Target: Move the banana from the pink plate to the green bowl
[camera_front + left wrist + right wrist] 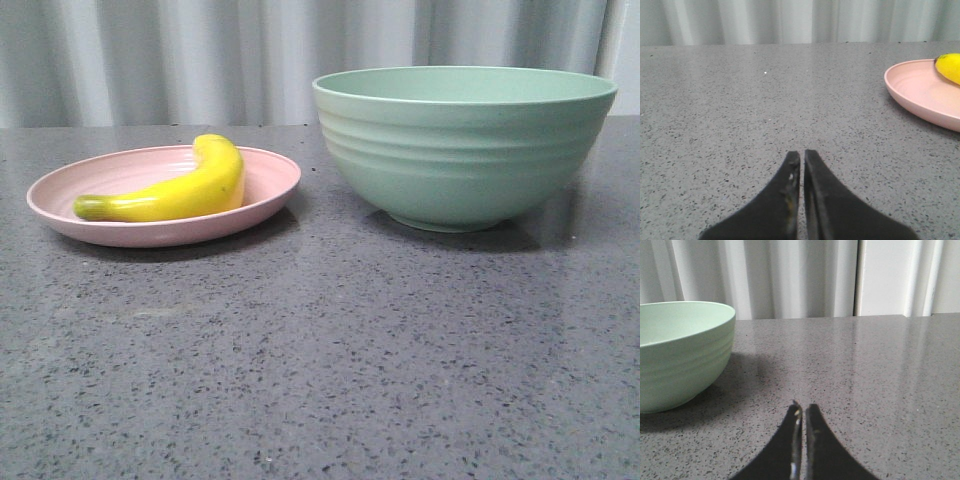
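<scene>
Resting on the pink plate (265, 195), the banana (175, 190) lies left of the green bowl (462, 150). My left end effector (801, 156) is closed and empty, as is my right end effector (803, 409). I should open the left one wide and grip the banana's thick middle across its curve.

Both grippers closed, nothing held.
L gripper (800, 156): black fingers pressed nearly together, thin slit left btwn them, tips held low over the surface. R gripper (803, 409): same pose, tips nearly touching. Arms not seen in front view.
</scene>
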